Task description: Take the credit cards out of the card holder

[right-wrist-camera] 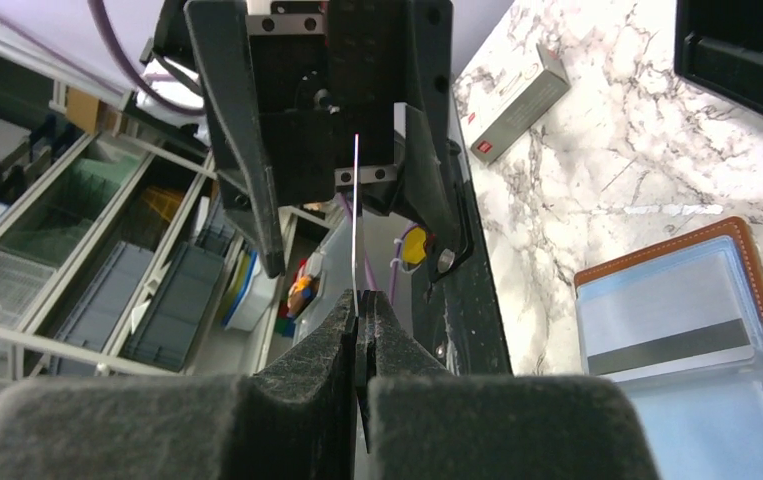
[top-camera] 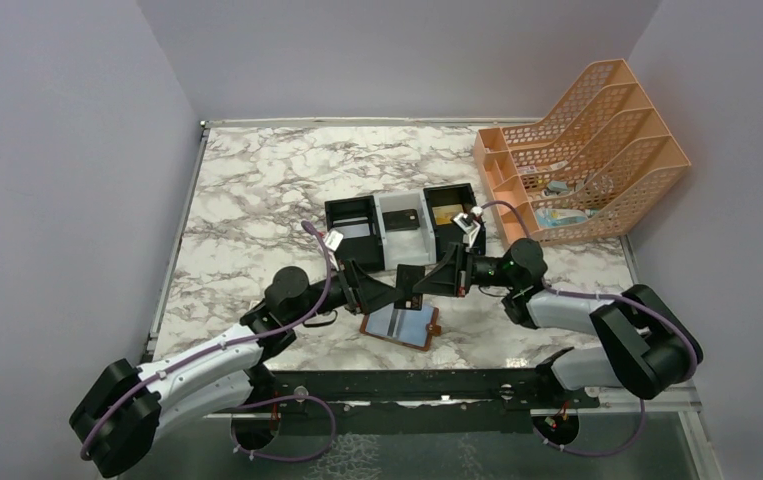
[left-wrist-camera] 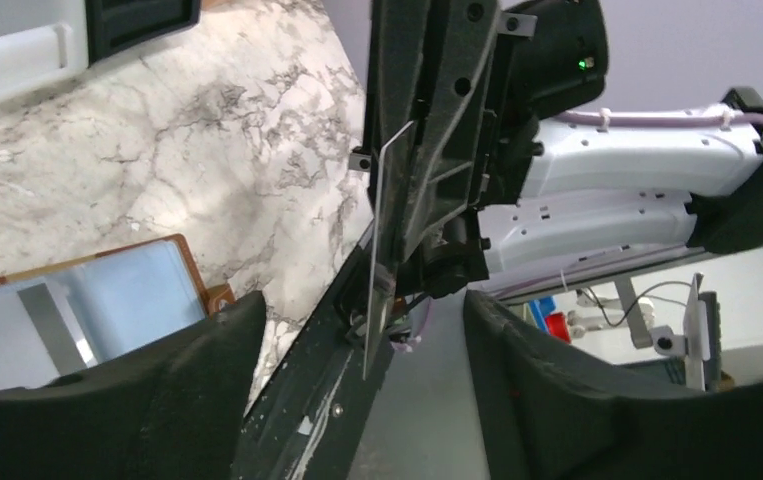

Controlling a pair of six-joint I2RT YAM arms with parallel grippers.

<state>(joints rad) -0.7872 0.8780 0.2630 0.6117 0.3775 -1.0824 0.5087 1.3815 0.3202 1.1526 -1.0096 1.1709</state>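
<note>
Overhead, a marble table [top-camera: 257,200] is filling the view, an orange file rack [top-camera: 597,150] standing at its far right corner and a black-and-white tray [top-camera: 397,225] sitting mid-table. Two arms are meeting just in front of the tray. The left gripper [left-wrist-camera: 362,300] is holding its fingers spread, one on each side of a credit card [left-wrist-camera: 387,230], not touching it. The right gripper [right-wrist-camera: 360,320] is clenching that card's edge, holding it flat above the table. The card holder [top-camera: 402,325] is lying open near the front edge, below the grippers, a second card [right-wrist-camera: 672,340] showing in its pale blue pocket.
</note>
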